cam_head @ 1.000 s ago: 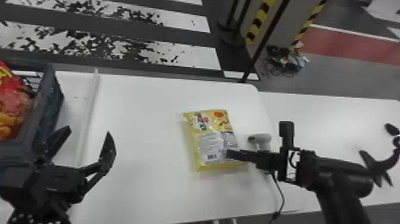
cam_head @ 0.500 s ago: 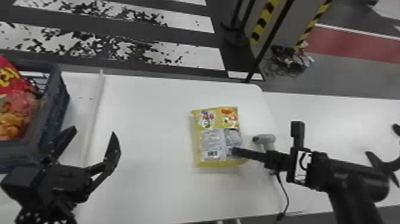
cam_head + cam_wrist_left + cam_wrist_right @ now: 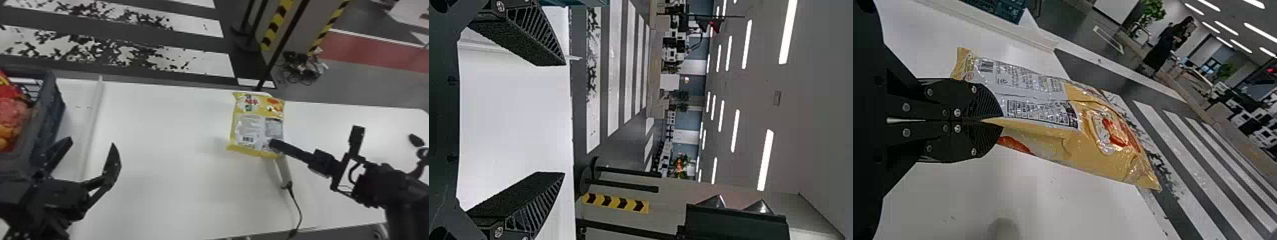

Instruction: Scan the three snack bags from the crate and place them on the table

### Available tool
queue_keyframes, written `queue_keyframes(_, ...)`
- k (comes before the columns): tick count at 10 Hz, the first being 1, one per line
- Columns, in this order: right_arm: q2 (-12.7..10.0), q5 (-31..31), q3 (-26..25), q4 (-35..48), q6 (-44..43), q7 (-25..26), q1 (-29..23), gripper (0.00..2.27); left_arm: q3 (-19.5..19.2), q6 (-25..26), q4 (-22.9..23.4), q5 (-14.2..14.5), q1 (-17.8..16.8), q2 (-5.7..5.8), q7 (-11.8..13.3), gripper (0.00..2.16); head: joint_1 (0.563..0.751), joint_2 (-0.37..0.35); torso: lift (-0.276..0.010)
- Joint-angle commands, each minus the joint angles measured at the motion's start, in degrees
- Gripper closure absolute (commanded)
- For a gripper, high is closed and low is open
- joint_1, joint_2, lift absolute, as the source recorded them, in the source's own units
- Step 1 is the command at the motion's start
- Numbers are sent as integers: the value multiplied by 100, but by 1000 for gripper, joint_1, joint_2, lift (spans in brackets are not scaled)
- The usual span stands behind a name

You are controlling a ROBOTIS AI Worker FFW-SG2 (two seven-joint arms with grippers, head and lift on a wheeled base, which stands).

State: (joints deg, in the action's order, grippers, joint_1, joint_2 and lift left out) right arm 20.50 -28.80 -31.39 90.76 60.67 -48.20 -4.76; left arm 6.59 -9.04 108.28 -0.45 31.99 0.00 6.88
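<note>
From where I'm standing, the white table (image 3: 166, 143) takes up the most room, with the dark crate (image 3: 52, 118) at its left and a red snack bag (image 3: 14, 113) inside. The left hand (image 3: 92, 142) hangs open and empty near the crate. The right hand (image 3: 273, 144) grips the yellow snack bag (image 3: 255, 127) above the table, its fingers pinched on the bag's edge. A pale scanner (image 3: 283, 172) shows partly beyond that bag.

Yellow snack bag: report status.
Right claw shut on yellow snack bag, held above table. Left claw open, empty, near crate. In head view, bag partly hides scanner.
</note>
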Motion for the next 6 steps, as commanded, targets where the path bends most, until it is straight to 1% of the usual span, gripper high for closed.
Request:
queue_keyframes(1,7,-284,-491,12,64,223,116,2256,0,4,-9,1,0,-15,-3,93,695,-324,-62)
queue_keyframes(2,7,-319,-702,-50,-6,487,212,2256,0,4,-9,1,0,-15,-3,93,695,-339,-62)
queue_keyframes(3,7,-451,-912,-173,-252,856,256,2256,0,4,-9,1,9,-15,-3,93,695,-350,-62)
queue_keyframes(4,15,-503,-1000,-331,-762,1322,265,2256,0,4,-17,1,9,-15,-3,93,695,-350,-62)
queue_keyframes(6,68,-749,-1132,-885,-1483,2139,318,2256,-18,-13,-9,1,18,-15,-3,93,695,-350,-62)
